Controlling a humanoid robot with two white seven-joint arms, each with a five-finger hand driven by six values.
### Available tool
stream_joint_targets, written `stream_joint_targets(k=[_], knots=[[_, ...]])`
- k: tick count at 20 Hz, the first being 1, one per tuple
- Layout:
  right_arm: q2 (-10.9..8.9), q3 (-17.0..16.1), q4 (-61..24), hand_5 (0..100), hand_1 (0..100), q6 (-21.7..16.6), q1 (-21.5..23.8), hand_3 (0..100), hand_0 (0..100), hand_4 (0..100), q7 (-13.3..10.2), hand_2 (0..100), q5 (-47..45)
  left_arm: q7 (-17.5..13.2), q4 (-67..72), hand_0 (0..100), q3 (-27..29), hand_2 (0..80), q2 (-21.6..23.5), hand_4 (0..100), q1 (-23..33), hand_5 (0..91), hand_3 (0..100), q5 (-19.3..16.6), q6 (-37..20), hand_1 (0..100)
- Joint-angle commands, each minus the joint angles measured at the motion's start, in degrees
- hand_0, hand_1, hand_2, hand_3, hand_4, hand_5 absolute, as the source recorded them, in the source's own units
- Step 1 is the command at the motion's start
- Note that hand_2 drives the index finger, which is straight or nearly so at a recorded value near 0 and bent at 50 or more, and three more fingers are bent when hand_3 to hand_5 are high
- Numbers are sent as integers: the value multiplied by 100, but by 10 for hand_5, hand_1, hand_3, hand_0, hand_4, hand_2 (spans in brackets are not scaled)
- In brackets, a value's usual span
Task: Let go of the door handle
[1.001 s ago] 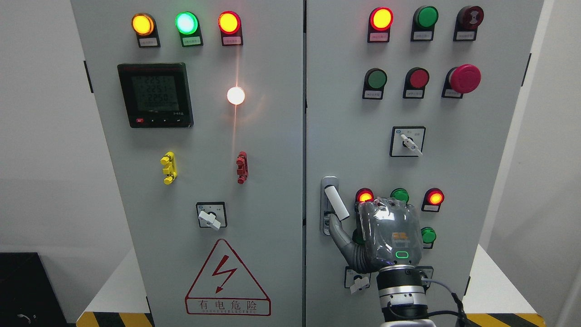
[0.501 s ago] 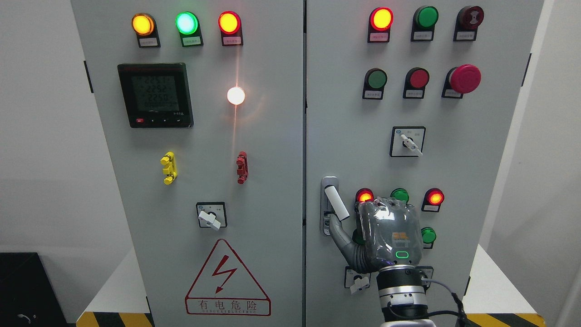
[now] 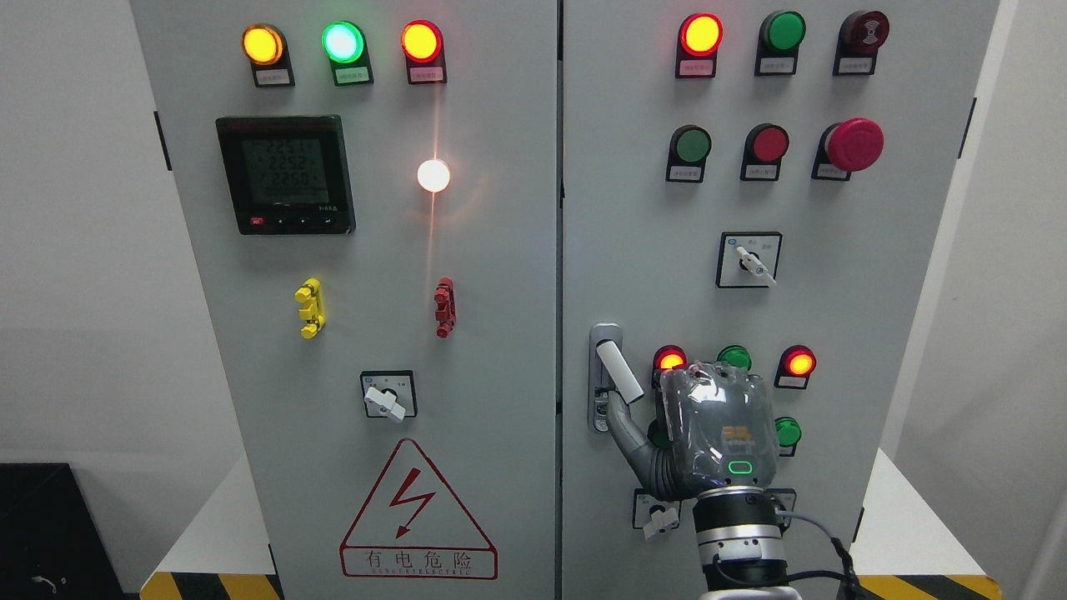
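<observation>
The white door handle (image 3: pixel 618 372) sticks out tilted from its grey lock plate (image 3: pixel 602 379) at the left edge of the cabinet's right door. My right hand (image 3: pixel 715 429) comes up from the bottom right, its back toward me, just right of the handle. Its thumb (image 3: pixel 623 423) is spread out to the left and reaches up to the handle's lower end. No finger wraps around the handle. The other fingers are hidden behind the hand. The left arm is out of view.
The grey cabinet has two shut doors (image 3: pixel 375 333) with lit lamps, a meter (image 3: pixel 285 175), rotary switches (image 3: pixel 748 260) and a red emergency button (image 3: pixel 854 143). Small lamps (image 3: pixel 798 364) sit close around my hand. A rotary switch (image 3: pixel 658 515) is below the thumb.
My right hand has shifted a few pixels to the right. The handle's lower end has swung very slightly to the right; the doors stay as they were.
</observation>
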Motion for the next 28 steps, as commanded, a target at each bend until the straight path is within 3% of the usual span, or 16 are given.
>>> stream_joint_targets(k=[1, 28], knots=[[0, -36, -13, 922, 249, 0, 0, 1000, 530, 946, -4, 948, 0, -3, 0, 120, 0, 0, 0, 0, 105, 0, 0, 0, 3, 556], [0, -115, -13, 923, 240, 0, 0, 1000, 539, 936, -57, 940, 0, -3, 0, 120, 0, 0, 0, 0, 105, 0, 0, 0, 3, 556]])
